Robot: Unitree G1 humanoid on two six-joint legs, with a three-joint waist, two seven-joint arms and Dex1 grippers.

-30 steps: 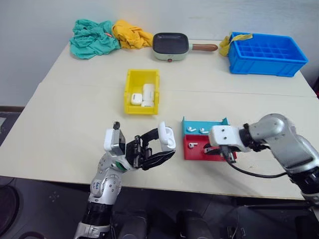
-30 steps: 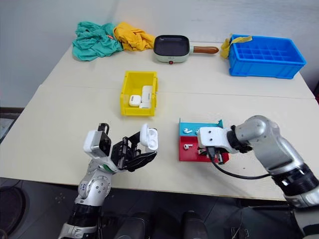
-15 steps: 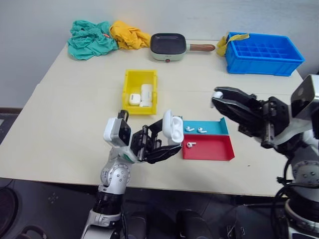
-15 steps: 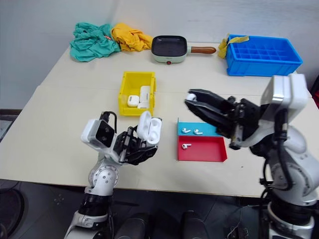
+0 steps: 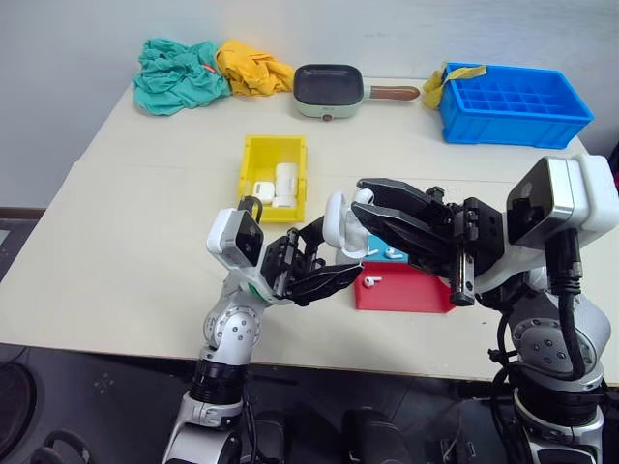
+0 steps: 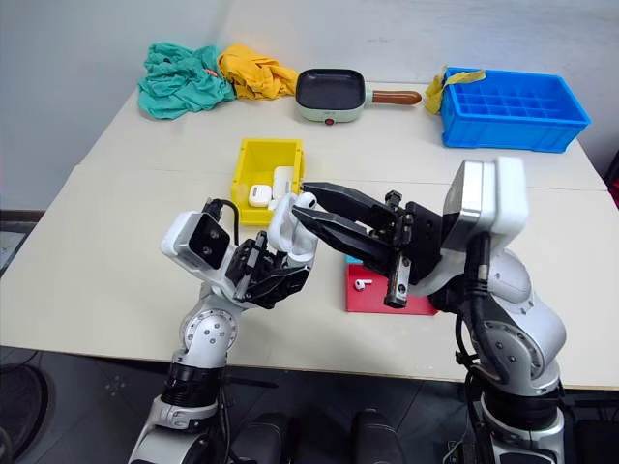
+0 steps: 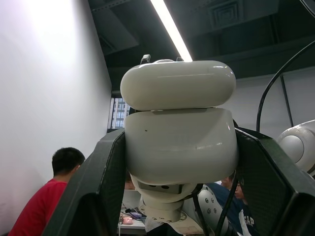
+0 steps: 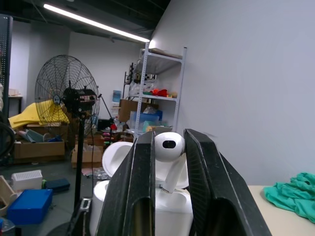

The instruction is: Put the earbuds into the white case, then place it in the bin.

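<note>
My left gripper (image 5: 334,247) is shut on the white case (image 5: 336,222), held up above the table's front with its lid (image 7: 177,83) hinged open. Its two black fingers (image 7: 106,167) press the sides of the case body (image 7: 179,147). My right gripper (image 5: 365,198) reaches in from the right, shut on one white earbud (image 8: 169,147). The earbud's stem points down at the open case (image 8: 147,211) just beneath it. More earbuds lie in the teal tray (image 5: 392,253) and the red tray (image 5: 372,280). The yellow bin (image 5: 248,174) stands behind, with several white cases inside.
A blue gridded crate (image 5: 513,101) is at the back right. A frying pan (image 5: 329,87), a teal cloth (image 5: 179,72) and a yellow cloth (image 5: 253,66) line the far edge. A person in red (image 7: 44,206) shows in the left wrist view.
My right gripper lifted out of the red tray with an earbud and swung left to the case. My left gripper raised the case and moved it right.
</note>
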